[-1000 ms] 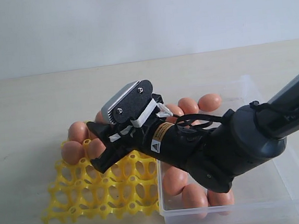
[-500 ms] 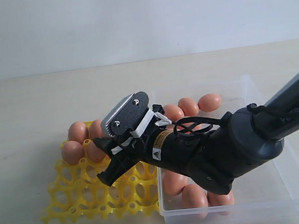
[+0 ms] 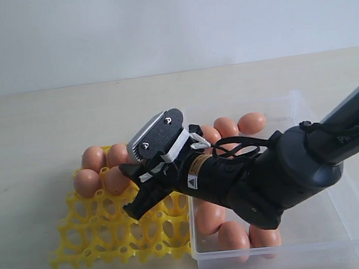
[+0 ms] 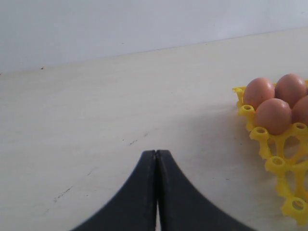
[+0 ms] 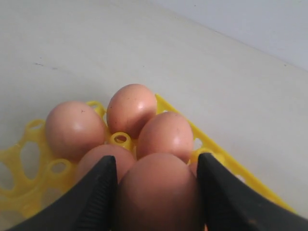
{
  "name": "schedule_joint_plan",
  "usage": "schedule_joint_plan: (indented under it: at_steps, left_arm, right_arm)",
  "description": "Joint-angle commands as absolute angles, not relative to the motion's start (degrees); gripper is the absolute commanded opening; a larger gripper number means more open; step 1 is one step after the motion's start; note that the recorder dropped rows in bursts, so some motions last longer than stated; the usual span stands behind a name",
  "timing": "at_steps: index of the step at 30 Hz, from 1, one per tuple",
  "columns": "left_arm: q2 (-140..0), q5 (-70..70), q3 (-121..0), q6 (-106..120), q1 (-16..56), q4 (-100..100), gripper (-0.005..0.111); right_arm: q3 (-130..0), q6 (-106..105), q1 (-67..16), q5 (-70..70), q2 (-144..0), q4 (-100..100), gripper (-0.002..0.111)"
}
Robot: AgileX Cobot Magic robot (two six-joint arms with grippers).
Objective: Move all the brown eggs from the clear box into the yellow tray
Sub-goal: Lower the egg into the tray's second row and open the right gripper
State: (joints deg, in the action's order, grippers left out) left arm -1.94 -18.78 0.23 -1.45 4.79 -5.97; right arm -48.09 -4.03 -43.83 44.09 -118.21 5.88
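One brown egg (image 5: 156, 192) gripped between right gripper (image 5: 156, 162) fingers, over yellow tray (image 3: 94, 237). Four tray eggs (image 5: 131, 108) sit in cups just ahead. Box eggs (image 3: 229, 234) lie in clear box (image 3: 340, 246) behind gripper.

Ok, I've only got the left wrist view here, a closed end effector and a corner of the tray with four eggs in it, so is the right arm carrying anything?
Observer: Yes. The right end effector is closed on a brown egg.
Operator: Where is it?
Observer: Over the yellow tray, right beside the four eggs you see.
Operator: Anything left in the box?
Observer: At least six eggs show in the clear box; the right arm hides part of it.
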Motion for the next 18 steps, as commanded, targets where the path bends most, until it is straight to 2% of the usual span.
schedule_joint_plan:
  at_steps: [1,7,18]
  left_arm:
    - [-2.1,-18.1,0.0,-1.7,5.2,-5.8,0.0]
    - [-2.1,-18.1,0.0,-1.7,5.2,-5.8,0.0]
    - [-2.1,-18.1,0.0,-1.7,5.2,-5.8,0.0]
  right_arm:
    - [-48.4,-3.4,-43.5,45.8,-118.8,7.9,0.0]
    - [-48.4,-2.5,-43.3,45.9,-118.8,8.2,0.006]
    - [-48.4,-1.9,-43.2,46.7,-118.8,8.6,0.034]
